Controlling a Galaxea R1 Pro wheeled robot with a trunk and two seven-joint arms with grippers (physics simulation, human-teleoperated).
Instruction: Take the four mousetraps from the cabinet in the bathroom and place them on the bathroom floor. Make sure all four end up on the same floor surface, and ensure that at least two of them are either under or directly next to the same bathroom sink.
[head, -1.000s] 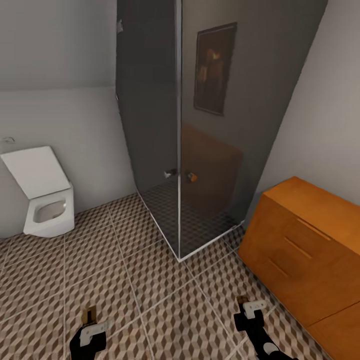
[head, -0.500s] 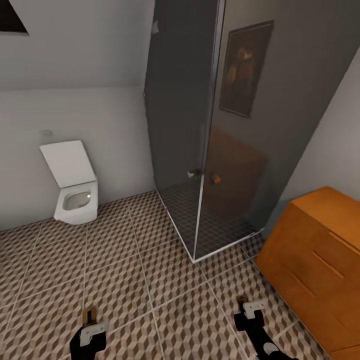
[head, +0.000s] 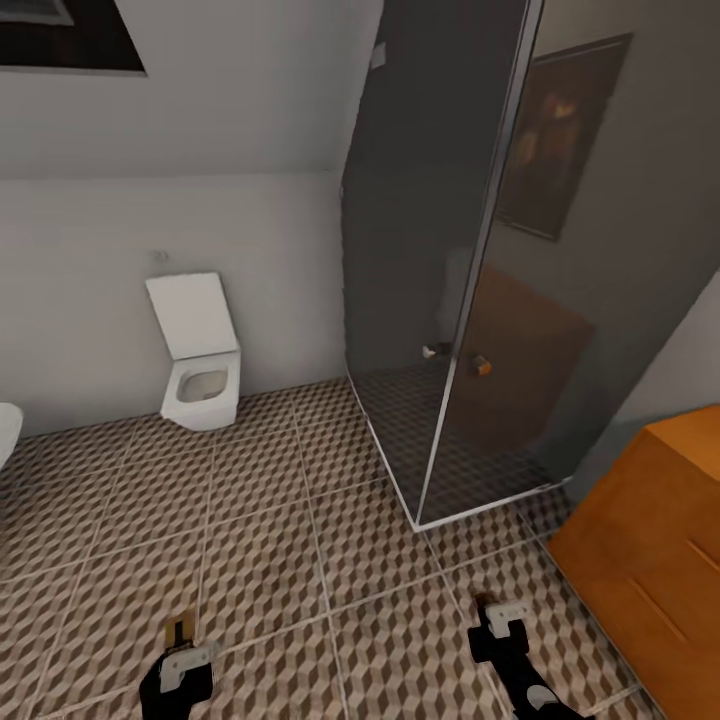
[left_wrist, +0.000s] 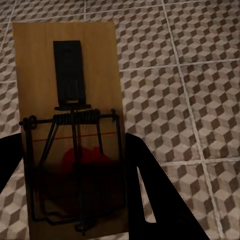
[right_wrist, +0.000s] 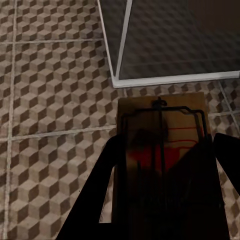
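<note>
A: Left pincer (head: 178, 640), lower left of the head view, is clamped on a small flat tan wooden mousetrap with a black spring bar and red bait patch (left_wrist: 70, 130). In the left wrist view the board sits between the dark fingers (left_wrist: 150, 195), above the floor.

B: Right pincer (head: 497, 622), lower right, likewise grips a second tan wooden mousetrap (right_wrist: 162, 145). Its board hangs over the tiles just beside the white base rail of the smoked-glass shower enclosure (head: 470, 300).

A: Floor is large square tiles printed with brown, beige and white cubes (head: 270, 520). White square wall-hung toilet (head: 200, 355) with its lid up at centre left. The orange-brown wooden chest of drawers (head: 650, 560) at the right edge, partly cut off.

B: Sink?

A: Not clearly. A white curved edge (head: 6, 430) shows at the far left; too little to say what it is.

B: Step in hand, as I judge it: carrying two traps from the cabinet toward a drop spot. Neither is on the floor yet.

A: Next move calls for finding the sink, lowering each pincer close to the tiles under or beside it, then releasing flat, so the boards don't flip or trip the springs.
</note>
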